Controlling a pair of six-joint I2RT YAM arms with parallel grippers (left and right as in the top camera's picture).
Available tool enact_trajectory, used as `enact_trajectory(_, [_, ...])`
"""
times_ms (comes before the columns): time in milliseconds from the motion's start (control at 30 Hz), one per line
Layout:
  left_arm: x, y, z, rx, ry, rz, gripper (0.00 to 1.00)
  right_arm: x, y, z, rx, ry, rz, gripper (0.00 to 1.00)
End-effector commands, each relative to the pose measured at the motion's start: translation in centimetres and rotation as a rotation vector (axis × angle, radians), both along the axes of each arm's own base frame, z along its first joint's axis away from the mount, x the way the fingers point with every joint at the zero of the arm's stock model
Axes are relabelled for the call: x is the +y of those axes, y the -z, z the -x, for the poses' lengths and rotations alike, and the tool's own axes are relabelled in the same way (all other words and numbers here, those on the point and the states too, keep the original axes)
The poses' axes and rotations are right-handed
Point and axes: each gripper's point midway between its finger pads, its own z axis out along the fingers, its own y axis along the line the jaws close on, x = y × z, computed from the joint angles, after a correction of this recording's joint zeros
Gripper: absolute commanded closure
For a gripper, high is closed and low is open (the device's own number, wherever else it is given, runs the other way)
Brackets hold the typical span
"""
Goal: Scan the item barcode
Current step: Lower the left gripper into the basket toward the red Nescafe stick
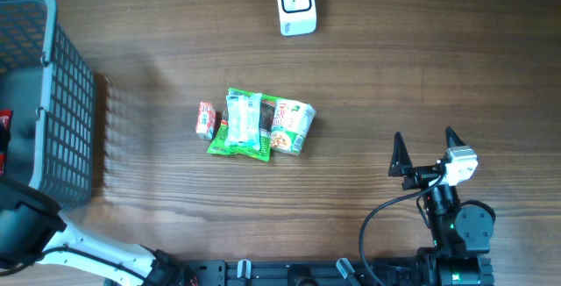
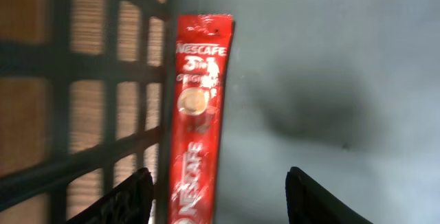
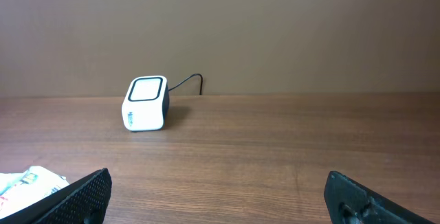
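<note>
While the left hand (image 2: pixel 218 177) hangs open by the sachet (image 2: pixel 199 100), a miss looms.
Sachet hugs the basket wall (image 2: pixel 103 93); a finger (image 2: pixel 130 196) could snag there; the right hand (image 3: pixel 216 177) is open too.

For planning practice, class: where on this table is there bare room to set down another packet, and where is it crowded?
Bare wood lies between the basket and the packets, between the packets and the scanner, and right of the scanner, beyond the right gripper. It is crowded mid-table, where the packets overlap.
</note>
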Motion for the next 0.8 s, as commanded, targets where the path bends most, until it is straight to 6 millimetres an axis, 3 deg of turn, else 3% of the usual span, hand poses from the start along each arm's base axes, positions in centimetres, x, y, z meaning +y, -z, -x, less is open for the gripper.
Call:
enact_trajectory(0, [-0.5, 2.7, -0.3, 0.022, -0.063, -0.001, 0.40, 0.2, -0.2, 0.1, -0.010, -0.014, 0.010, 0.00])
enact_trajectory(200, [0.4, 3.6, -0.6, -0.011, -0.103, -0.040, 0.38, 0.2, -0.2, 0.1, -0.010, -0.014, 0.010, 0.00])
enact_trajectory(333, [-0.6, 4.9, -0.5, 0.002, -0.095, 0.013, 0.40, 0.2, -0.2, 0.1, -0.010, -0.014, 0.010, 0.00])
enact_trajectory(600, [-1.5, 8.3, 0.5, 0.049, -0.142, 0.108, 0.36, 0.2, -0.2, 0.1, -0.010, -0.014, 0.010, 0.00])
enact_trajectory(767, [-4.1, 8.3, 1.0, 0.109, -0.119, 0.176, 0.54, 0.2, -0.2, 0.1, -0.010, -0.014, 0.010, 0.00])
